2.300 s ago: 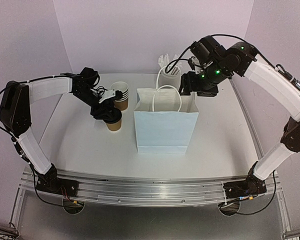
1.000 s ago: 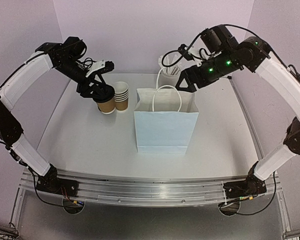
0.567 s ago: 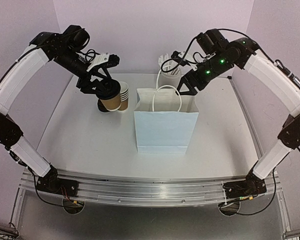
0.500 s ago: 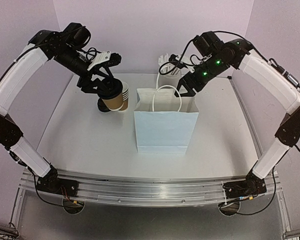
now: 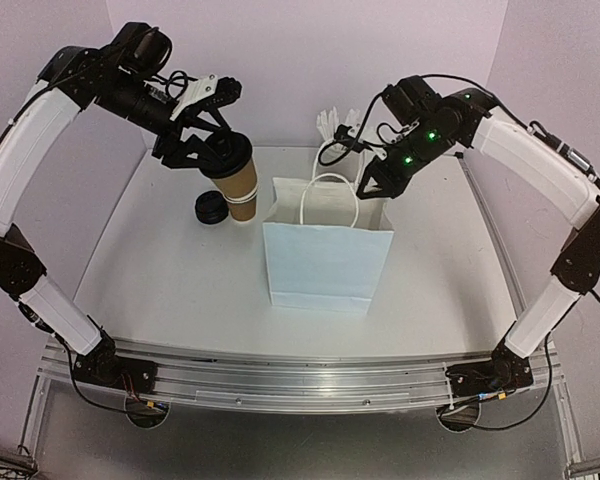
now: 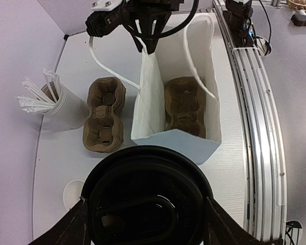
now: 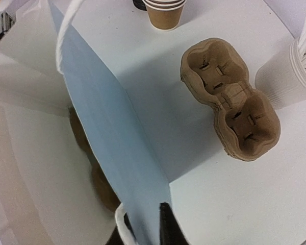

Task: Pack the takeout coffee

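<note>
The takeout coffee (image 5: 238,180), a brown paper cup with a black lid (image 6: 145,196), hangs tilted in the air left of the white paper bag (image 5: 315,255). My left gripper (image 5: 220,155) is shut on it just under the lid, and in the left wrist view its fingers (image 6: 71,227) flank the lid. The bag stands open with a brown cup carrier (image 6: 185,104) on its floor. My right gripper (image 5: 373,185) is shut on the bag's back rim. In the right wrist view the right gripper (image 7: 150,227) has one finger on each side of the bag's wall (image 7: 117,138).
A pile of black lids (image 5: 209,208) lies under the raised cup, beside the nested cup stack (image 7: 166,13). A stack of spare carriers (image 7: 229,97) lies behind the bag. A white cup of wrapped straws (image 5: 335,145) stands at the back.
My left arm has lifted the coffee higher and carried it right, toward the bag. My right gripper has dropped onto the bag's back rim and shut on it; the bag shifted slightly left.
</note>
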